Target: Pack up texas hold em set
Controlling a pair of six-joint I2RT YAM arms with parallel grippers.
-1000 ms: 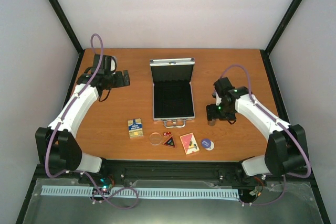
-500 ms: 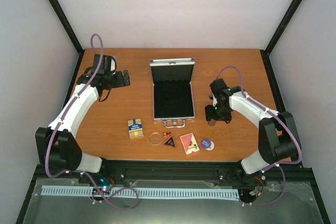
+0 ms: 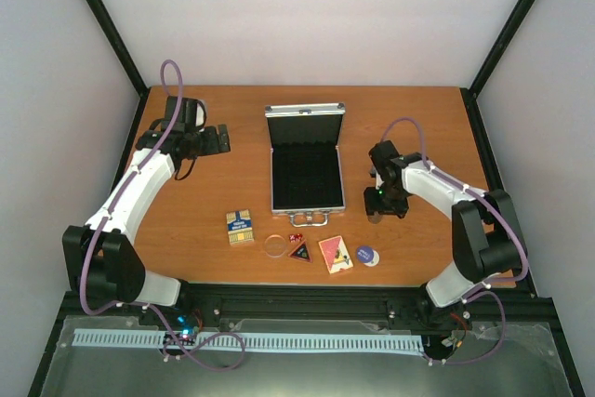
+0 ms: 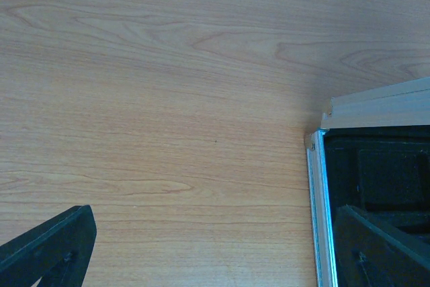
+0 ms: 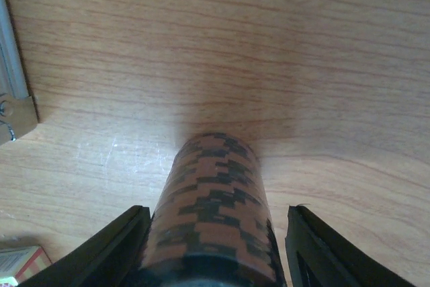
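Brown chip stack stands upright right of open case, between jaws of right gripper, gap showing on one side, not clamped. Left gripper spread wide, far left of case.

The silver case lies open at mid-surface, black lining up, its lid raised at the far side and its handle toward the near edge. Nearer than the case, a loose row runs left to right: a blue-yellow deck lying flat, a clear disc, red dice just beyond a black triangle, a pink deck lying askew, and a blue disc. The brown-and-black chip stack sits just right of the case's near corner.
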